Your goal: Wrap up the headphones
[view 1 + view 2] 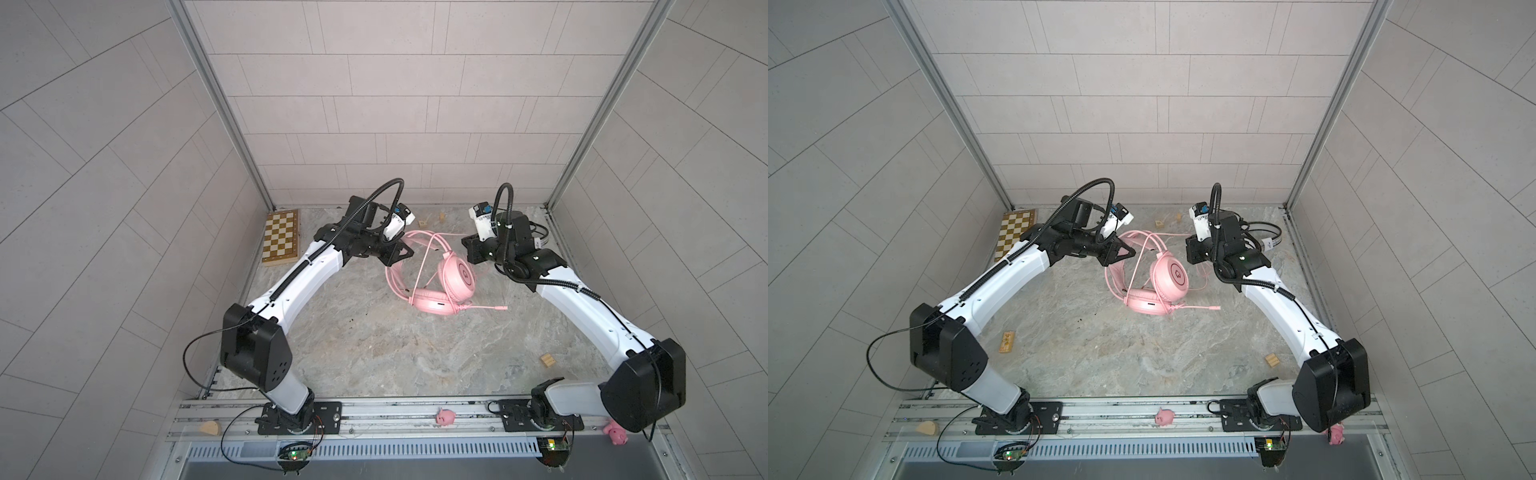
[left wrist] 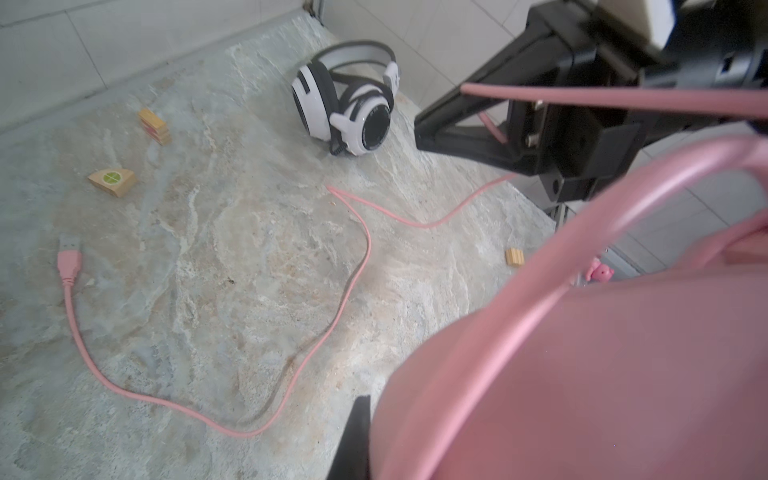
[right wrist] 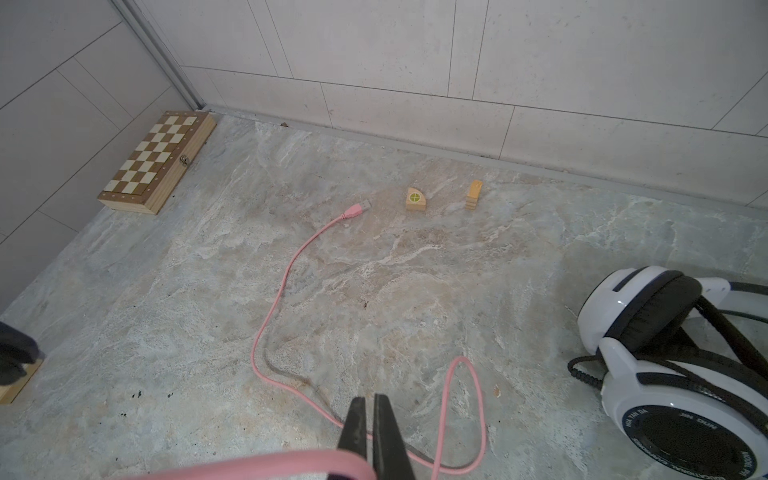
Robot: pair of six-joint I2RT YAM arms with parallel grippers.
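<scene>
The pink headphones [image 1: 457, 276] [image 1: 1170, 279] are held up above mid-table in both top views, with their cable looped over them. My left gripper [image 1: 401, 252] is shut at their headband. Only one black finger [image 2: 356, 436] shows in the left wrist view; pink padding [image 2: 582, 374] hides the other. My right gripper [image 1: 467, 248] [image 3: 370, 401] is shut on the pink cable [image 3: 270, 463]. The rest of the cable trails over the table to a USB plug [image 3: 357, 208] [image 2: 68, 249]. The white headphones [image 2: 345, 108] [image 3: 665, 374] with black pads stand near the back wall, hidden by my right arm in both top views.
A folded chessboard box [image 1: 281, 237] [image 3: 158, 162] lies in the back left corner. Small wooden blocks [image 2: 112, 180] [image 2: 154, 126] sit near the back wall, and others [image 1: 547, 360] [image 1: 1007, 341] sit nearer the front. A pink pig toy [image 1: 444, 417] sits on the front rail.
</scene>
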